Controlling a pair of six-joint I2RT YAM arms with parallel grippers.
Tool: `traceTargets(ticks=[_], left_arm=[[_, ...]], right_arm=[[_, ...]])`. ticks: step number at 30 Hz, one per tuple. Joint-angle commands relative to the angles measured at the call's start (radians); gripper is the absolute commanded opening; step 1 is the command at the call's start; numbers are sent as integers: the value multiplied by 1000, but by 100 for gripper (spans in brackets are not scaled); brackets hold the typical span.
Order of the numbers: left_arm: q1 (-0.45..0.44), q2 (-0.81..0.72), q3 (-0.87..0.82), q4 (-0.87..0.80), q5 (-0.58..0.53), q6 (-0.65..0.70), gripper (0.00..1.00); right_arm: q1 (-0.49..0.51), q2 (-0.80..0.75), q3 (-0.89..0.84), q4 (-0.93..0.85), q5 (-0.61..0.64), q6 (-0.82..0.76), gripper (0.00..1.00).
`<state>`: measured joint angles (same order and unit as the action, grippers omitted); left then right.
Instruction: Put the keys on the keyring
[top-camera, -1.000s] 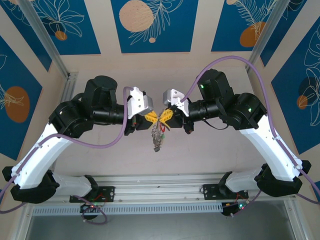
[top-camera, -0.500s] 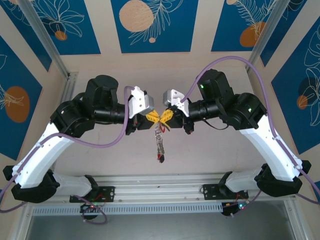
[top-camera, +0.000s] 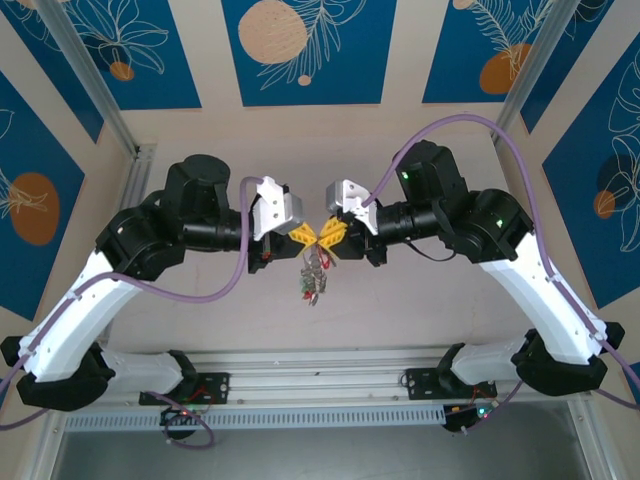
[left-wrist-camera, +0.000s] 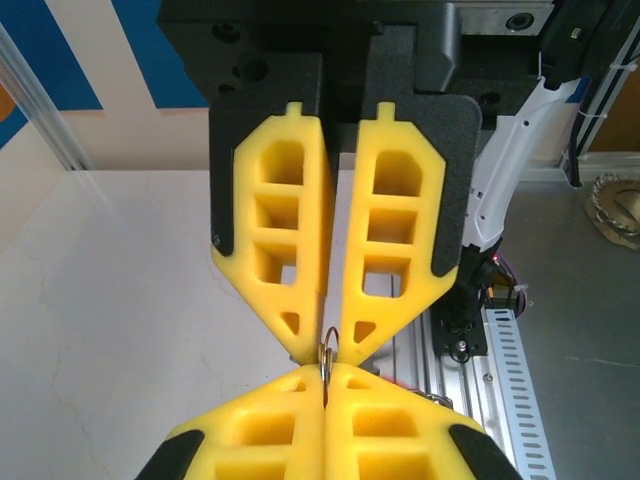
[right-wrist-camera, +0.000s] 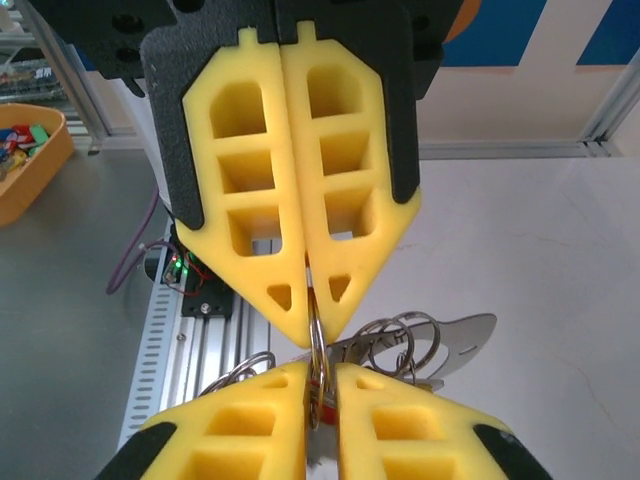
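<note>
Only my left jaws are clenched right now, both sets meeting tip to tip in mid-air over the table (top-camera: 430, 300). My left jaws are squeezed fully together and pinch the keyring (right-wrist-camera: 315, 330) right at their tips. My right jaws are slightly open around the same thin grey loop from the other side. There's a sliver of gap between them where the wire runs down, plus something red tucked in there that I can't make out.

In the left wrist view the keyring (left-wrist-camera: 328, 352) only just peeks out where the four yellow tips meet. A few smaller rings (right-wrist-camera: 400, 335) dangle off to one side, just beside my right jaws.

From above, the keys (top-camera: 313, 280) hang in a little bunch straight below the meeting point, with bits of green and red showing, and they don't touch the table. The aluminium rail (top-camera: 320, 385) runs along the near edge by my bases. Off to the side of the table there's an orange bin (right-wrist-camera: 30, 160) with coloured stuff in it.
</note>
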<state>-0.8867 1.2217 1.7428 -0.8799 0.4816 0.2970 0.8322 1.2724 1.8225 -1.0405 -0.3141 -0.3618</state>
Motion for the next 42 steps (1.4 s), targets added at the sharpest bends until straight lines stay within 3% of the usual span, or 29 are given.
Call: traceTargets(ticks=[1,4,9,29,42], left_arm=[[-7,-23,5,65,50,-11,0],[-7,-19,7,70,64,-17,0],[-8,-27,2,81,69,-22,0],[-7,-103,-113,255,96,-56,0],[-7,-123,-121,259,83,-41,0]], right_arm=[[1,-41,-30,31,-18,30,17],[-4,-44,-32,33,-36,37,15],[-12,-45,-40,40,-52,38,0],[-59,16,-45,-8,-138,73,0],[-75,51,-2,-82,-126,97,0]])
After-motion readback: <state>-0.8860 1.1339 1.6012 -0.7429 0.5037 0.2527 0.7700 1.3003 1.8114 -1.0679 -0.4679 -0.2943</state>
